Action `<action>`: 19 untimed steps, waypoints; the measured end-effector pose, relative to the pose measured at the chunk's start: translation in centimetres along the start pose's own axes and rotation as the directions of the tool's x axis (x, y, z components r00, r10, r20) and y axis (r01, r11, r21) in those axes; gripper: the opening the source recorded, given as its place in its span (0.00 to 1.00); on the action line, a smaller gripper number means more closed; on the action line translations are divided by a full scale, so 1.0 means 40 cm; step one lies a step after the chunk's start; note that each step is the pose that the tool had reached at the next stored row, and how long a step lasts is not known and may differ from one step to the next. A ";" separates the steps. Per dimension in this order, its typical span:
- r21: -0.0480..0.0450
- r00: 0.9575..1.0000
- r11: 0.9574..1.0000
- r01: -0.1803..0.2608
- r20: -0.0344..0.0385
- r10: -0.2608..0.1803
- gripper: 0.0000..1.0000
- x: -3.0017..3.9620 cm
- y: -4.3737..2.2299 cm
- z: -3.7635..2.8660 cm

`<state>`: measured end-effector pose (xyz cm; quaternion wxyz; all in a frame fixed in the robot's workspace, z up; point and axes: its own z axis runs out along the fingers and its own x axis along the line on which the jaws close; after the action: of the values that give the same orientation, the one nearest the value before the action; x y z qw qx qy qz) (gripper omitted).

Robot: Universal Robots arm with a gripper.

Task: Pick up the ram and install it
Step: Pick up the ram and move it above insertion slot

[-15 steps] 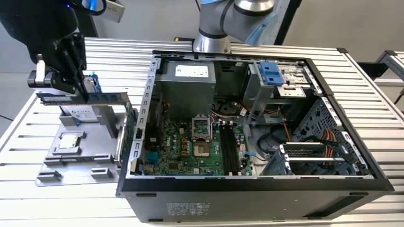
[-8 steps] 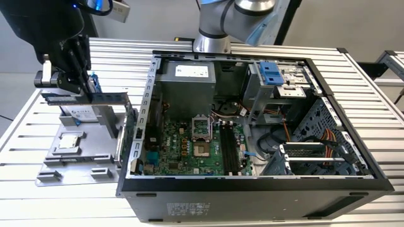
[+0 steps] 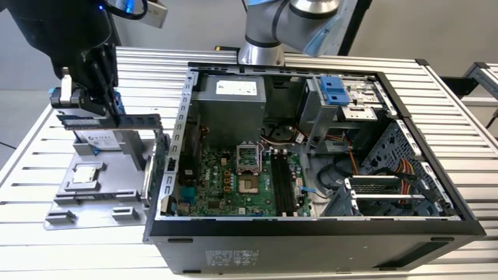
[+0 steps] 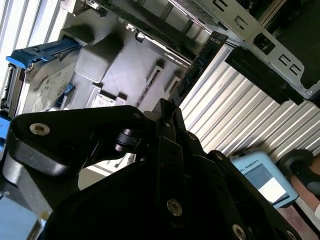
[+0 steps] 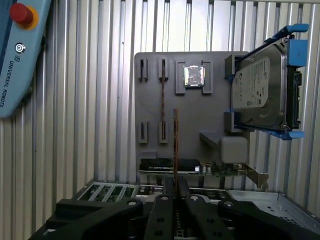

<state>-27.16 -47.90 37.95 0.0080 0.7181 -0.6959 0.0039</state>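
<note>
The ram (image 3: 132, 121), a long thin green stick, hangs level above the grey parts tray (image 3: 116, 195) at the exterior view's left. My gripper (image 3: 107, 112) is shut on it from above. In the first wrist view the ram (image 5: 175, 142) shows edge-on, running out from between my black fingers (image 5: 161, 205), with the gripper (image 5: 175, 192) over the tray (image 5: 210, 120). In the second wrist view the ram (image 4: 202, 62) is a dark strip beyond the gripper body. The open computer case (image 3: 404, 224) lies to the right, its long black memory slots (image 3: 281, 186) on the green motherboard (image 3: 221, 186).
The tray carries a hard drive (image 5: 262, 85) in a blue bracket, a small silver processor (image 5: 194, 76), an expansion card (image 5: 210, 169) and another thin stick on edge in its slots (image 5: 162, 100). A teach pendant (image 5: 20, 55) lies on the slatted table. The arm's base (image 3: 260, 52) stands behind the case.
</note>
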 end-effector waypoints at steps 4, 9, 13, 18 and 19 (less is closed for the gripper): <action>0.000 1.000 1.000 0.000 0.000 0.000 0.00 0.000 -0.010 0.000; 0.000 1.000 1.000 0.000 0.000 0.000 0.00 0.001 -0.024 0.000; 0.000 1.000 1.000 0.000 0.000 0.000 0.00 0.001 -0.036 0.000; 0.000 1.000 1.000 0.000 0.000 0.000 0.00 0.002 -0.053 0.000; 0.000 1.000 1.000 0.000 0.000 0.000 0.00 0.002 -0.056 0.000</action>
<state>-24.90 -47.90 37.95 0.0080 0.7181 -0.6959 0.0039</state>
